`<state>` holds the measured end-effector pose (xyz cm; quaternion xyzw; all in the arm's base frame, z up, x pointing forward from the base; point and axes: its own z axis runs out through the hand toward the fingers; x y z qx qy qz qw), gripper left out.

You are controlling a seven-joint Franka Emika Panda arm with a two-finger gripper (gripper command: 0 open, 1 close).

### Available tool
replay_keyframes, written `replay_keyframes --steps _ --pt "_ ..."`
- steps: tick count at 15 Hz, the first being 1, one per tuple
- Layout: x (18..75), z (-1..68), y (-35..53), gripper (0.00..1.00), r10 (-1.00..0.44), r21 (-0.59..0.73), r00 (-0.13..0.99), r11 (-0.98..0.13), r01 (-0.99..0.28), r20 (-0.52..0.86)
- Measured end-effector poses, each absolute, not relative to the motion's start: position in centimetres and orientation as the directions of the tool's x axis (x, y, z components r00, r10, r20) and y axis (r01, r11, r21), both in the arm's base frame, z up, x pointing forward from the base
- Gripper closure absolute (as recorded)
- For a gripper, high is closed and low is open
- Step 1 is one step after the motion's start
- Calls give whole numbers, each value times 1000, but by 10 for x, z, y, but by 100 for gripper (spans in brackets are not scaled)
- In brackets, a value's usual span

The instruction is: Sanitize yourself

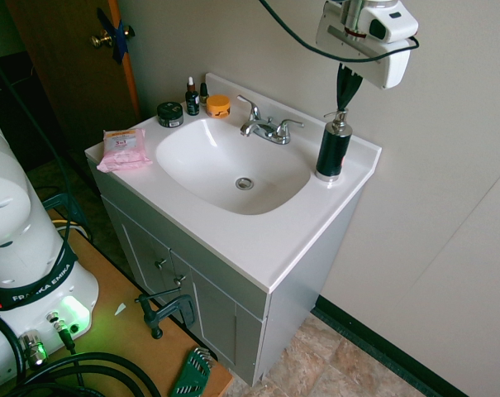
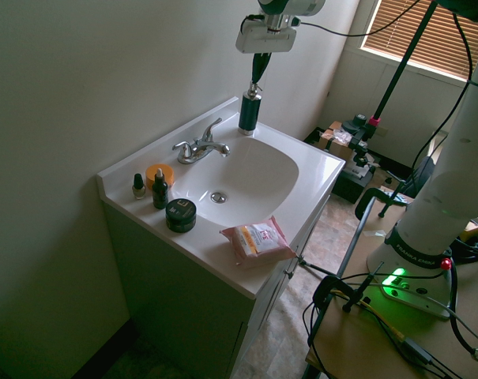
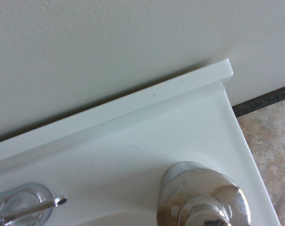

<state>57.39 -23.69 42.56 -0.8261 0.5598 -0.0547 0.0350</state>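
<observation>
Hanging straight above the pump bottle (image 1: 333, 150), the gripper (image 1: 346, 93) has its black fingers pressed together into one point, holding nothing, aimed at the chrome pump head (image 3: 204, 200). That closed tip suits pushing the pump down rather than grasping it. The arm (image 2: 452, 174) reaches over from its base beside the vanity, so the thing to be sanitized is the robot itself, and the bottle at the counter's back corner is probably the sanitizer. The wrist view shows the pump head just below, with the backsplash (image 3: 133, 106) behind. Further out sit the faucet (image 1: 266, 126), the sink (image 1: 200, 178), small jars (image 1: 170, 114) and a wipes pack (image 1: 122, 149).
</observation>
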Motion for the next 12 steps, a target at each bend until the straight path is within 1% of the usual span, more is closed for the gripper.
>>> replay_keyframes --steps 4,7,8,10,12 --pt "570 431 -242 100 -929 -153 368 -368 -917 28" --pt "557 455 -237 100 -916 -184 400 -396 -899 19" --pt "550 463 -232 0 -910 -189 415 -409 -892 13" --pt "531 475 -213 0 -891 -194 454 -445 -874 -2" --pt "512 472 -185 0 -865 -181 502 -492 -852 -14"
